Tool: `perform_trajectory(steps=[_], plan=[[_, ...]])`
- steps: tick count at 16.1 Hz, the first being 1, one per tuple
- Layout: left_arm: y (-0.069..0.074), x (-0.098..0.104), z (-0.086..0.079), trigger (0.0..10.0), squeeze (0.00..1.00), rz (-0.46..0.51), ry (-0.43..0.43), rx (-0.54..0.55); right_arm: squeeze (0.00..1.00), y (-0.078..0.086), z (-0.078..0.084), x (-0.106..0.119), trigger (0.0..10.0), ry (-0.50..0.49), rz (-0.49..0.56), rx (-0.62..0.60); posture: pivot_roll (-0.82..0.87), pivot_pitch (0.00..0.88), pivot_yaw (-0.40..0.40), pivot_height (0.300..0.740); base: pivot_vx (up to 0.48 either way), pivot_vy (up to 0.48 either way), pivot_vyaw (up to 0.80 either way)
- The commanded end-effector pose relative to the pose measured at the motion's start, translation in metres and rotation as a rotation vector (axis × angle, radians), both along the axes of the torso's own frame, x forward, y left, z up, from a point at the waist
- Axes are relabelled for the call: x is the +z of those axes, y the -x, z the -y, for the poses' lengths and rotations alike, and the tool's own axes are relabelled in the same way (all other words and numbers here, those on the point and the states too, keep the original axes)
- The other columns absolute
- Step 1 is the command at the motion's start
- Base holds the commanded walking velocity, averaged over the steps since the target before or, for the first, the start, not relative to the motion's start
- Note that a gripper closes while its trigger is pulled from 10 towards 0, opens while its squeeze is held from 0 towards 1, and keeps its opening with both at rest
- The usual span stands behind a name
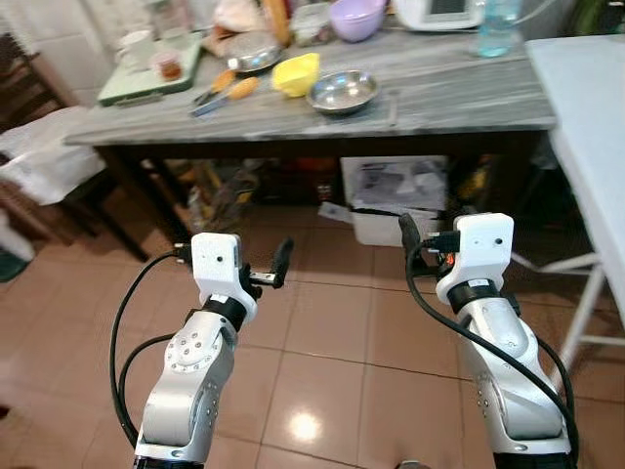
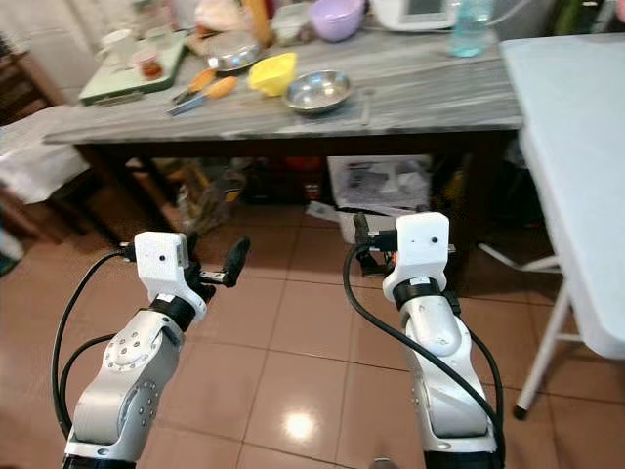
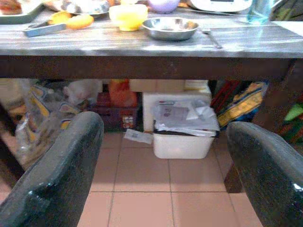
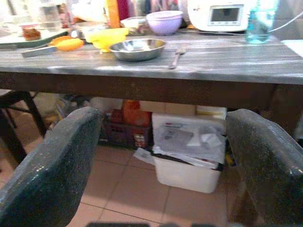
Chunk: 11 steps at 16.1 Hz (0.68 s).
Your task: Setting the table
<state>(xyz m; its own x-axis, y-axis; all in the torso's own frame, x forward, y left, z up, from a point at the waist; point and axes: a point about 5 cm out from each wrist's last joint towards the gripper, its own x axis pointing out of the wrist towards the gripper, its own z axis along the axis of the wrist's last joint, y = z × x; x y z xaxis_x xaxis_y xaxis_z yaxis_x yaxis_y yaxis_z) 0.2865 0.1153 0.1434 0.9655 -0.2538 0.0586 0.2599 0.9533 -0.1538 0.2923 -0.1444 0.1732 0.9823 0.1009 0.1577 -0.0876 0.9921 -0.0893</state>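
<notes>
Left hand & right hand open, facing table

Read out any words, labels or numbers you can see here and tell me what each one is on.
No text is legible.
White appliance on the table: its display screen is too blurred to read.
Papers on the white bin under the table: print too small and blurred.
Small carton on the floor: markings unreadable.

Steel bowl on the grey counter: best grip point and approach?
Pinch the near rim of the steel bowl from above, one finger inside, one outside. It sits upright, shallow and wide, its thin flared rim exposed. The yellow bowl crowds its left, so the right gripper probably suits.
</notes>
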Motion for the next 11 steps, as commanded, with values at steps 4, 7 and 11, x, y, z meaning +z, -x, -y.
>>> perform_trajectory(steps=[4, 7, 11], plan=[[0.000, -0.004, -0.002, 10.0, 0.00, -0.011, -0.011, 0.014, 0.00, 0.000, -0.005, -0.007, 10.0, 0.004, -0.020, 0.018, -0.25, 0.135, 0.192, 0.740, 0.000, 0.000, 0.00], [-0.009, -0.006, 0.002, 10.0, 0.00, 0.012, -0.004, 0.024, 0.00, -0.007, -0.001, -0.009, 10.0, 0.077, -0.028, 0.037, -0.29, 0.093, 0.119, 0.740, 0.000, 0.000, 0.00], [-0.010, -0.006, 0.002, 10.0, 0.00, 0.023, 0.033, 0.072, 0.00, -0.017, 0.002, -0.003, 10.0, 0.104, -0.014, 0.052, -0.31, 0.081, 0.105, 0.740, 0.000, 0.000, 0.00]])
